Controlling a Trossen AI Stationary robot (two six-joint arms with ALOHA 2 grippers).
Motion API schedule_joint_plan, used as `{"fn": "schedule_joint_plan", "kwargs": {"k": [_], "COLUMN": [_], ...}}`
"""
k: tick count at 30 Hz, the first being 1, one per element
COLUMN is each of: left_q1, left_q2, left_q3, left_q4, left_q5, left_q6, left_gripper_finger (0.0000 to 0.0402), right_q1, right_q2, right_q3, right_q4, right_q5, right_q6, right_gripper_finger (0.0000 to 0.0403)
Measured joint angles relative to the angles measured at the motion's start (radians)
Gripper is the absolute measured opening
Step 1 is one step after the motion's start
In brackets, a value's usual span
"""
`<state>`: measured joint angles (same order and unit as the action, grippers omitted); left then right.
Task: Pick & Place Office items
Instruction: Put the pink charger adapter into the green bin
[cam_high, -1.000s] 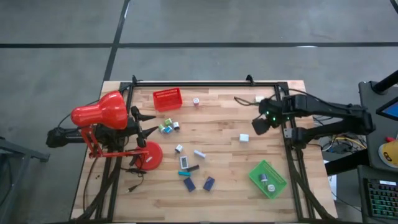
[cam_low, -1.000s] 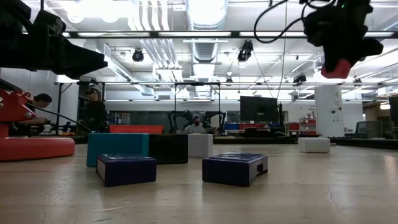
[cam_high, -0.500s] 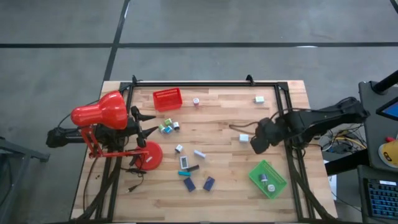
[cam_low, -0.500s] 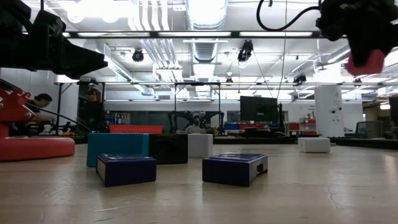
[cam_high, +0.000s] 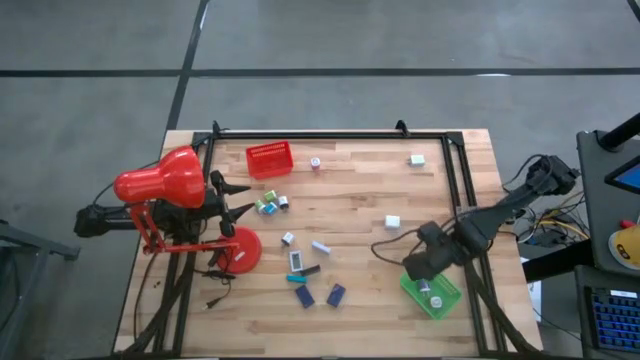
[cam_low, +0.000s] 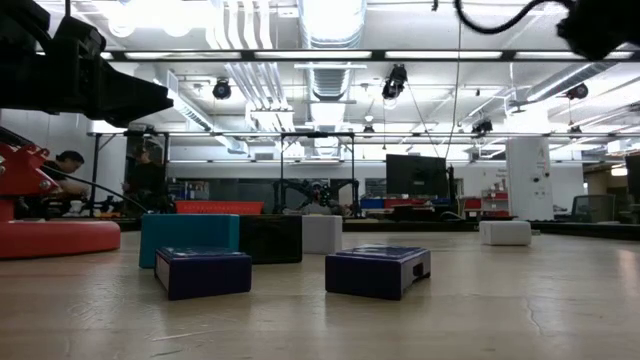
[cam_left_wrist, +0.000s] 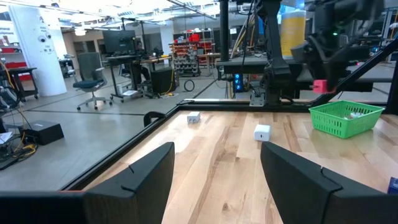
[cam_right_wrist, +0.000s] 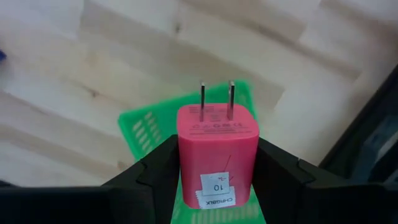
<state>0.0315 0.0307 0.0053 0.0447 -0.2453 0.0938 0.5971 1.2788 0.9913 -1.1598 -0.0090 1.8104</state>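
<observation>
As the green tray (cam_high: 432, 287) is reached, a pink plug (cam_right_wrist: 217, 148) is held clamped by the right gripper (cam_right_wrist: 217, 165).
Carried from table's far side in 1 s; release judged imminent. Left gripper (cam_left_wrist: 214, 171) parked open by the lamp (cam_high: 160, 181).

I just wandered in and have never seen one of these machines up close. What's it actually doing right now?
It is sorting small office items into trays. The right gripper is clamped on a pink plug-in charger block, prongs pointing away, and hangs over the green tray at the table's right front, apparently about to drop it in. The left gripper waits open beside the red desk lamp. More little blocks lie scattered mid-table, and a red tray sits at the back.
</observation>
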Motion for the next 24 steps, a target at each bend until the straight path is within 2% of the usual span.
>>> {"fn": "schedule_joint_plan", "kwargs": {"k": [4, 10, 24], "left_q1": [0.000, 0.000, 0.000], "left_q2": [0.000, 0.000, 0.000], "left_q3": [0.000, 0.000, 0.000], "left_q4": [0.000, 0.000, 0.000], "left_q5": [0.000, 0.000, 0.000], "left_q6": [0.000, 0.000, 0.000], "left_gripper_finger": [0.0245, 0.0246, 0.0245], "right_q1": [0.068, 0.132, 0.150], "right_q2": [0.025, 0.094, 0.233], "right_q3": [0.000, 0.000, -0.009], "right_q4": [0.025, 0.063, 0.065], "right_q5": [0.000, -0.003, -0.017], "right_q6": [0.098, 0.150, 0.132], "right_gripper_finger": [0.0173, 0.0169, 0.0176]}}
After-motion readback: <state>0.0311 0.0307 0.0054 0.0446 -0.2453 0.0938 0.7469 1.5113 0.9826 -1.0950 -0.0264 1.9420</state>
